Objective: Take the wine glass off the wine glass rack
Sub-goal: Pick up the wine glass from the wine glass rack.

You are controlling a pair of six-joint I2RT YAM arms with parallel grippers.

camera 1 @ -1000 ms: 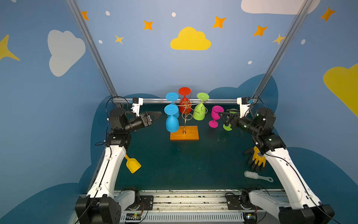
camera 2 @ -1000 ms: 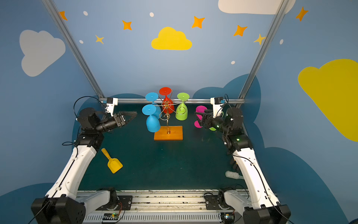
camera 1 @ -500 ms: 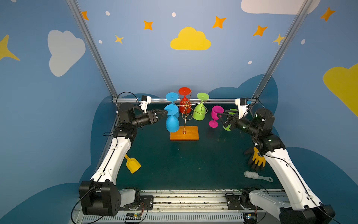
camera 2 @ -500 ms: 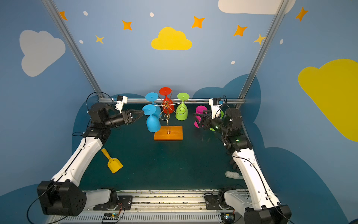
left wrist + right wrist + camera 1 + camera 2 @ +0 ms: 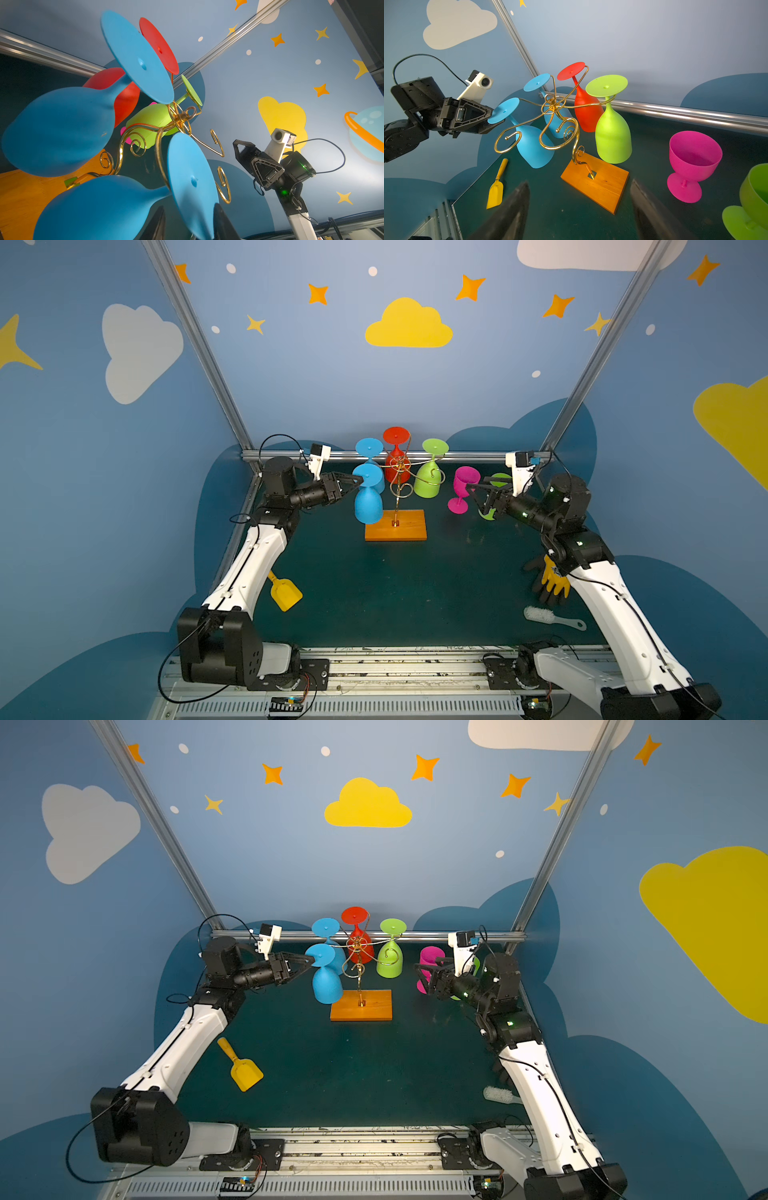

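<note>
Both top views show the dark green table point(image 5: 374, 597) from its front edge.

1. Front zone: a yellow scoop point(image 5: 286, 593) lies beside the left arm. A white brush point(image 5: 540, 615) and a black-and-yellow glove point(image 5: 552, 581) lie beside the right arm.
2. Centre zone: the wine glass rack point(image 5: 411, 526) stands upright on its wooden base. Four glasses hang upside down from its scroll arms: the blue wine glass point(image 5: 368, 506) at front left, a second blue glass point(image 5: 369, 446) behind it, a lime glass point(image 5: 428, 485) at the right and a red glass point(image 5: 395, 435) at the rear.
3. The left gripper point(image 5: 356, 480) is level with the foot of the blue wine glass. In the left wrist view its fingers point(image 5: 220, 220) stand apart with the rim of the foot disc between them. A gap shows beside one finger, so they are not clamped on it. The glass hangs on the rack.
4. The right gripper point(image 5: 473, 497) hovers right of the rack, fingers spread wide, nothing between them.
5. A magenta goblet point(image 5: 465, 479) stands upright on the table just beside it, with a green goblet point(image 5: 756, 187) beyond.
</note>
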